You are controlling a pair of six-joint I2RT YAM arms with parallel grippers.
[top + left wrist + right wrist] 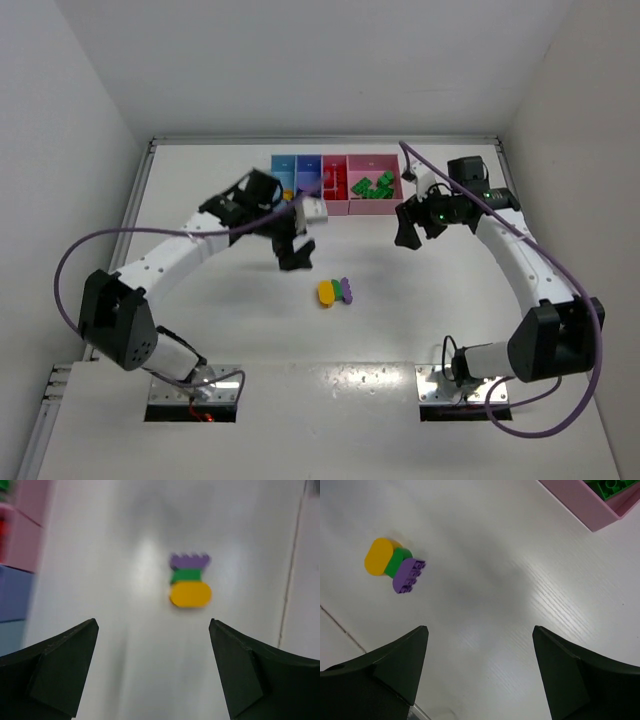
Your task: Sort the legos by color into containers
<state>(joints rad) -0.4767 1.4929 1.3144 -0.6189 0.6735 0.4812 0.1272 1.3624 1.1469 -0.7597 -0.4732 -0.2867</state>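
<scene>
Judging from its look, we take the clump (335,291) of yellow, green and purple legos to be light, rigid plastic with smooth, rather slippery sides. It should neither bend nor break, but a skewed pinch could make it skid or spin. It lies near the middle of the worktop (250,335), well apart from the containers (375,207) along the far edge.

We would take hold across its narrow width, on the flat faces of the yellow end or the purple end. Since three colours are stuck together, one end effector would probably have to hold each end to pull them apart.

The left end effector (295,258) hangs just beyond the clump, its jaws spread wide and empty. The right end effector (408,235), nearer the wider pink bin, is likewise spread and holds nothing.

Nothing lies between either one and the clump. Green bricks (375,186) already lie in that bin, and its raised walls would need clearing on any drop.
</scene>
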